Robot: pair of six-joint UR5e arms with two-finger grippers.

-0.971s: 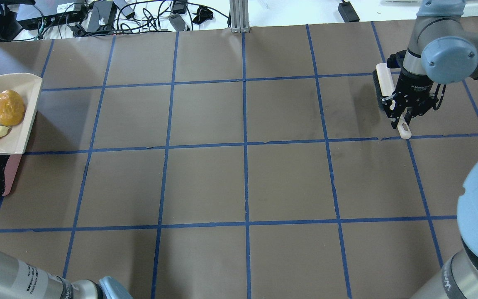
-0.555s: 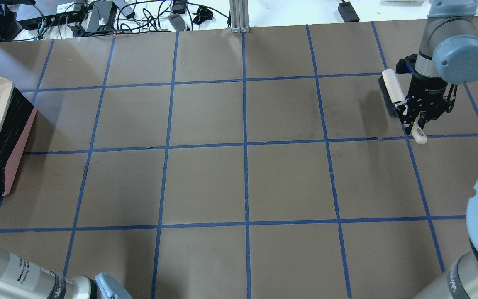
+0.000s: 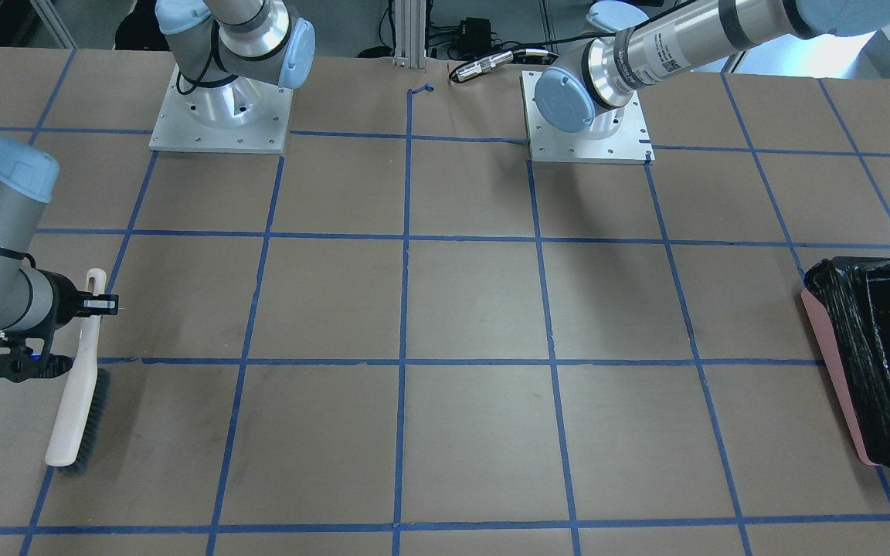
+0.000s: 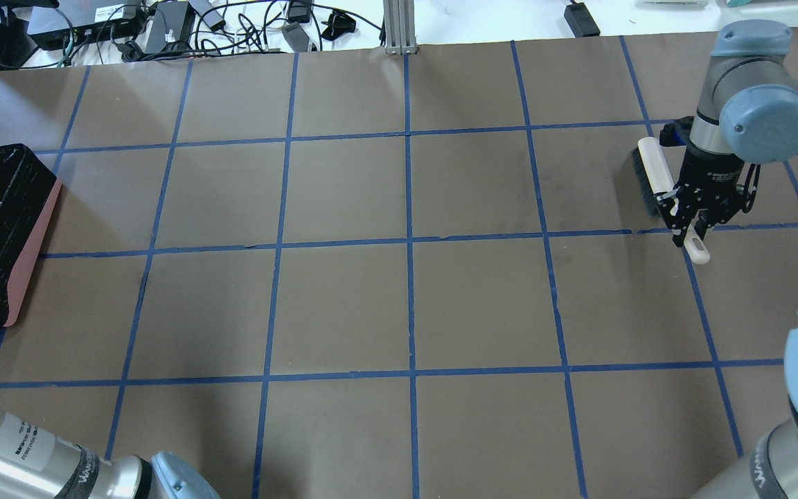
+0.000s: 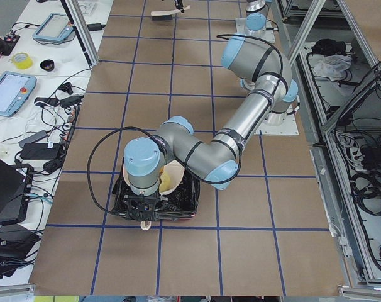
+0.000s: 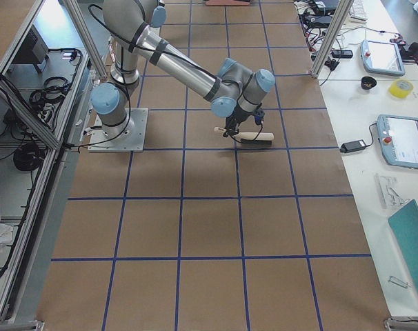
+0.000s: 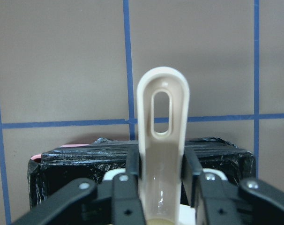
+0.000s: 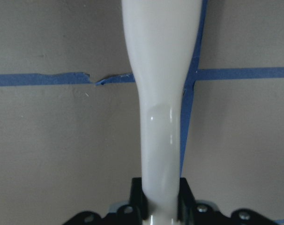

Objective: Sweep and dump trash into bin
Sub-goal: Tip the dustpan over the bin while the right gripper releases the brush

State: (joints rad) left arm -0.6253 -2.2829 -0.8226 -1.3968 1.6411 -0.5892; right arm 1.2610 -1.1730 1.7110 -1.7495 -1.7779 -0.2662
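Note:
The pink bin (image 4: 21,277), lined with a black bag, stands at the table's left edge; it also shows in the front view (image 3: 839,363) and the left wrist view (image 7: 76,157). My left gripper (image 7: 161,176) is shut on the beige dustpan's handle (image 7: 161,117) and holds the pan (image 5: 171,176) tilted over the bin (image 5: 187,204). A yellowish piece of trash (image 5: 166,184) shows inside the pan; the other pieces are hidden. My right gripper (image 4: 691,232) is shut on the cream brush's handle (image 8: 160,93), with the brush (image 4: 652,173) low at the table's far right.
Cables and power bricks (image 4: 163,24) lie beyond the far edge of the brown paper. A metal post (image 4: 399,24) stands at the far middle. The two arm bases (image 3: 221,108) sit on the robot's side of the table.
The dustpan with the trash has moved left out of the overhead view, uncovering the bin's black bag. My right gripper has carried the brush a little right and nearer.

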